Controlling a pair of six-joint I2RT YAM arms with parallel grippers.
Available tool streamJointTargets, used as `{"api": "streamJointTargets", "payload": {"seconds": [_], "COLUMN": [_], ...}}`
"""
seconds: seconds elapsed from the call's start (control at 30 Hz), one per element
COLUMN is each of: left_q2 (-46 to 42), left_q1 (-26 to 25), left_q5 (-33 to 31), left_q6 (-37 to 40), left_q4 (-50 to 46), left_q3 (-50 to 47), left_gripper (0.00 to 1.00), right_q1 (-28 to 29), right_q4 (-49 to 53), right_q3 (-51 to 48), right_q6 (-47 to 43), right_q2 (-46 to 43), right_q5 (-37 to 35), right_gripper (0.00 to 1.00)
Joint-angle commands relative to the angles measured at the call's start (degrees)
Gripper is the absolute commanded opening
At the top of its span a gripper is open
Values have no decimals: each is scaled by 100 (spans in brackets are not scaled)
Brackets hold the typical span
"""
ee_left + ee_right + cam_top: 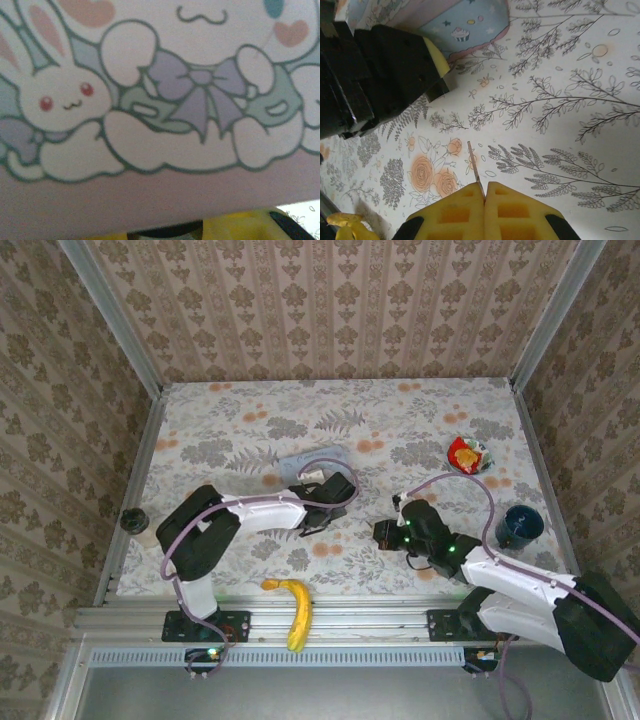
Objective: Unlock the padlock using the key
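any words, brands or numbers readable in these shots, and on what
No text can be read in any view.
pale blue tin: cartoon drawings only (a rabbit, bows, hearts, a cupcake), no lettering visible.
red and yellow packet: any print on it is too small to read.
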State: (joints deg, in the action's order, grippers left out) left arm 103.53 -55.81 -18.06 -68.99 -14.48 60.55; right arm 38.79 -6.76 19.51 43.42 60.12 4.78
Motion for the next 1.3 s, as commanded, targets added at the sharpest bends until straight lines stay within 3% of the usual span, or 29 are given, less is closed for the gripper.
{"api": "streamJointTargets", "payload": {"seconds": [0.0, 0.33, 0.5, 1.03, 1.27], "left_q2": [-175, -219, -236, -201, -158], "left_q1": [-4, 235, 333, 414, 525], "left_q5": [582, 1421, 1718, 2115, 2777], "left_q6": [-387, -661, -717, -968, -1402], "left_q4": [33, 61, 156, 117, 452], "left_q3": [-36, -71, -117, -88, -226], "left_gripper": [20, 18, 17, 16, 15], "right_q1": [231, 931, 1056, 1056, 1052], "right_q4": [-544, -2425, -3079, -2996, -3131], "right_q3": [-96, 189, 197, -177, -153], "right_q6": [114, 77, 186, 402, 369], "right_q2": [320, 2313, 2802, 2209, 2224], "right_q5": [-372, -858, -1065, -1645, -1584], "right_gripper": [0, 0, 0, 0, 0]}}
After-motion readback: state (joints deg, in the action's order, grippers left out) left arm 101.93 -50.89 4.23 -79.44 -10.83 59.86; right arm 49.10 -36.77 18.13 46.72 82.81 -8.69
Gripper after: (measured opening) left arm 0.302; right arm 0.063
